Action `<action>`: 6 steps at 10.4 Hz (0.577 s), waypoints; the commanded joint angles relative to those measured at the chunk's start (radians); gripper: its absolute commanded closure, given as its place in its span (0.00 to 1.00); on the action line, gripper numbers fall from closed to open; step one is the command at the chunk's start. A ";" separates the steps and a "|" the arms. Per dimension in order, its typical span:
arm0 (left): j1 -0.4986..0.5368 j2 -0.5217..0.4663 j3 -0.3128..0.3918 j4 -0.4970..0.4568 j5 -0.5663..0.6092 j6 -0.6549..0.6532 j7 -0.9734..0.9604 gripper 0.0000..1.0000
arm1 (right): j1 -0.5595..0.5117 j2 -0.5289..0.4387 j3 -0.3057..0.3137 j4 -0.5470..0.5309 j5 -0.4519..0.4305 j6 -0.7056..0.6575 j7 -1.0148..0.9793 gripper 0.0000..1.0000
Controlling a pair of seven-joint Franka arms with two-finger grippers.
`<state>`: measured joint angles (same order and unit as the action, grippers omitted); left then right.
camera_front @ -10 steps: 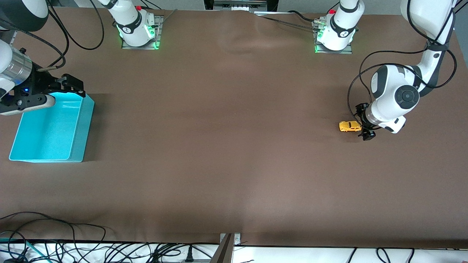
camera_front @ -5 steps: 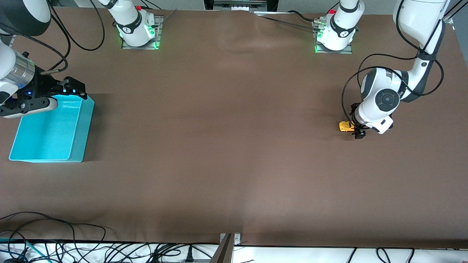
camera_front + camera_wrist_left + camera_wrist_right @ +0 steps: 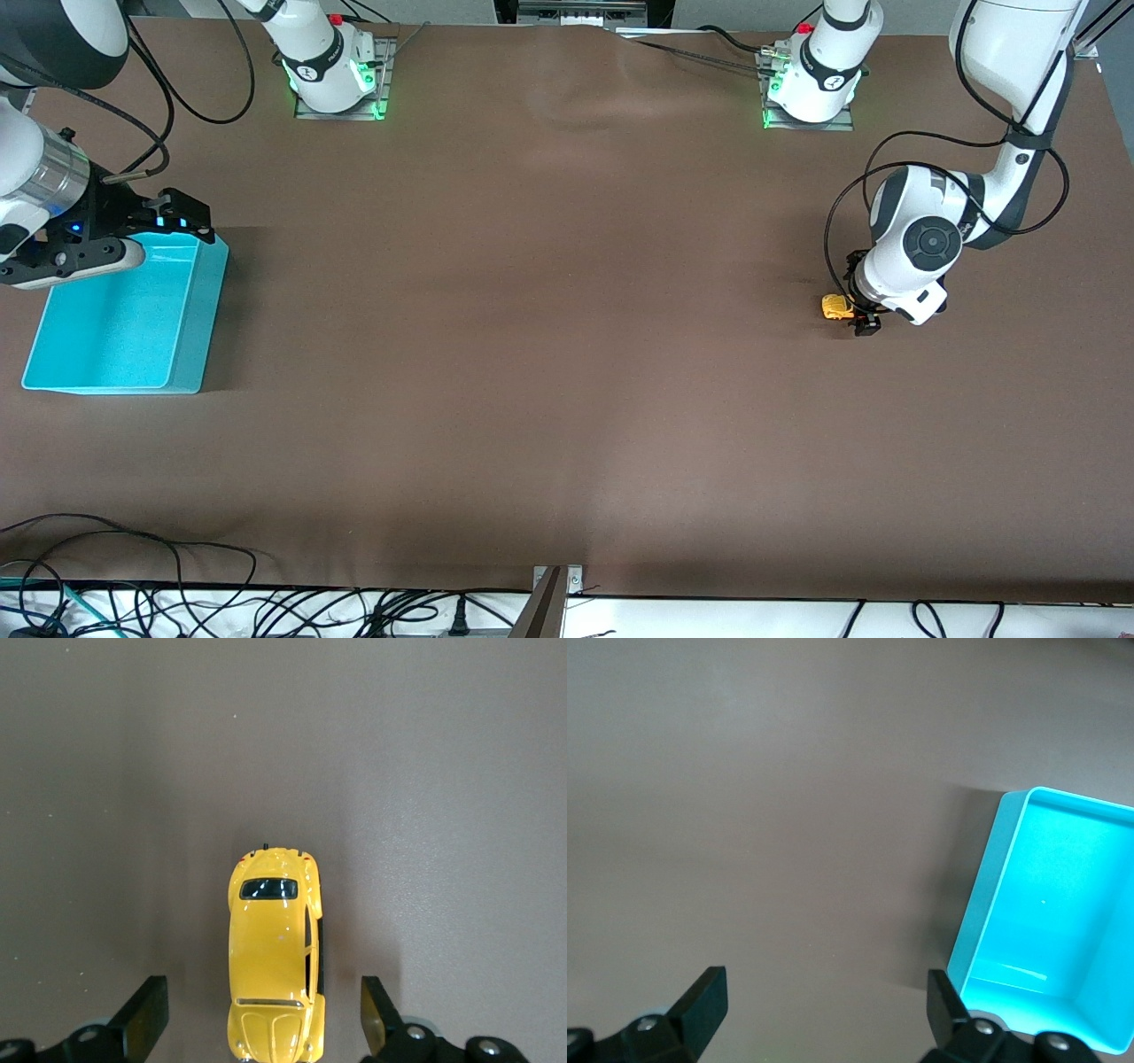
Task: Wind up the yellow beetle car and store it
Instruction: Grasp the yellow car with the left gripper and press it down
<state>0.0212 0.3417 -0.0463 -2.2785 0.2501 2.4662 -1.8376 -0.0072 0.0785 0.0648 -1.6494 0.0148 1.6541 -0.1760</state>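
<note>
Early stage: yellow beetle car (image 3: 273, 961) sits on the table (image 3: 567, 354) near the left arm's end, not gripped, not wound, not stored. Left gripper (image 3: 861, 312) is low around it, fingers (image 3: 144, 1017) spread on both sides, clear of the body. Car's long axis runs along the table's length; which end is the nose is unclear. Right gripper (image 3: 177, 217) waits spread open over the empty turquoise bin (image 3: 190, 354) at the right arm's end.
</note>
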 commanded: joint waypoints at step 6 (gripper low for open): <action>0.000 0.025 0.000 -0.001 0.069 0.036 -0.080 0.49 | -0.004 0.001 -0.008 0.011 0.016 -0.010 -0.013 0.00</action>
<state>0.0212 0.3718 -0.0463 -2.2788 0.2773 2.4928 -1.8778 -0.0091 0.0805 0.0598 -1.6494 0.0165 1.6569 -0.1760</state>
